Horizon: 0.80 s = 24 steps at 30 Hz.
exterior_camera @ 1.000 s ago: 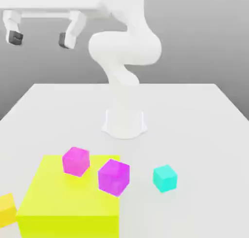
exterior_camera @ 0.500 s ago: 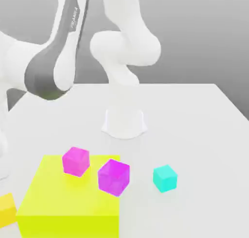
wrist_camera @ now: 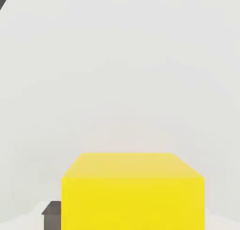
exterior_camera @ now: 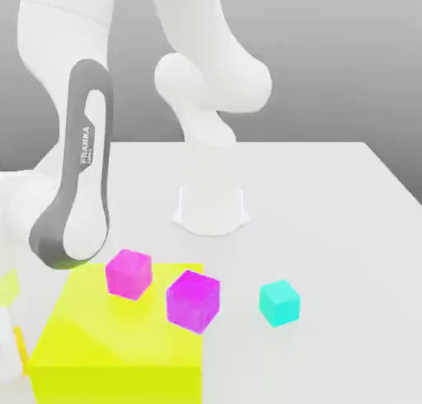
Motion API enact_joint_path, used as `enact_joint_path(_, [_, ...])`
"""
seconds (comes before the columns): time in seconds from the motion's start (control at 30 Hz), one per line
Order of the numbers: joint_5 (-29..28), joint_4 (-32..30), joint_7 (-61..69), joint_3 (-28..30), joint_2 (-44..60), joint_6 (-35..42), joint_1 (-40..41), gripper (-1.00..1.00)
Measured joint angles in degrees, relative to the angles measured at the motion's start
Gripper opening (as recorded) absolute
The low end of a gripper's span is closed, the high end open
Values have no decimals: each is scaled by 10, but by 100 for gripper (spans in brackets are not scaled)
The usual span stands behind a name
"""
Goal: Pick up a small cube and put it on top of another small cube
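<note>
From my station I see the arm [exterior_camera: 78, 188] rising from its round base [exterior_camera: 211, 209] at the middle of the table [exterior_camera: 330, 196]. It bends over at the top of the exterior view and comes down steeply towards the near left corner. The long link with the grey stripe hangs almost upright, and its lower end is above the far left edge of the large lemon-yellow block [exterior_camera: 115, 345]. Below that the wrist runs out past the exterior view's left edge, so I cannot tell whether the gripper is open or closed.

The small cube [exterior_camera: 21, 349] is on the table at the near left, just beside the big block's left side. In the exterior view I get just a thin orange sliver of it, between the white of the arm and the block. The hand view has it close under the camera [wrist_camera: 132, 191], with its top and one side face showing and its base cut off by the frame. A dark grey piece [wrist_camera: 51, 216] sits just beside it at the frame edge, and I cannot make out what that is.

The pink cube [exterior_camera: 128, 273] sits at the far edge of the block's top. A purple cube [exterior_camera: 193, 300] overlaps the block's far right corner. I cannot say whether it rests on the block or stands beside it. A cyan cube [exterior_camera: 279, 302] stands alone on the table to the right, apart from the others.

The tabletop is plain matte white. Behind it is a flat grey backdrop.
</note>
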<state>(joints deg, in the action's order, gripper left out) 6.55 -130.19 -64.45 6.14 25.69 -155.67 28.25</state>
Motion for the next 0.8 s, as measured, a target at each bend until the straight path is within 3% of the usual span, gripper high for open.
enact_joint_path(0.2, [-34, -14, 14, 2, -88, 90, -17, -100])
enact_joint_path(0.57, [-44, -111, -53, -77, -312, 213, -152, -100])
enact_joint_path(0.7, [-42, -155, -105, -116, -384, 229, -180, -100])
enact_joint_path(0.8, [-46, -179, -119, -126, -357, 174, -183, -100])
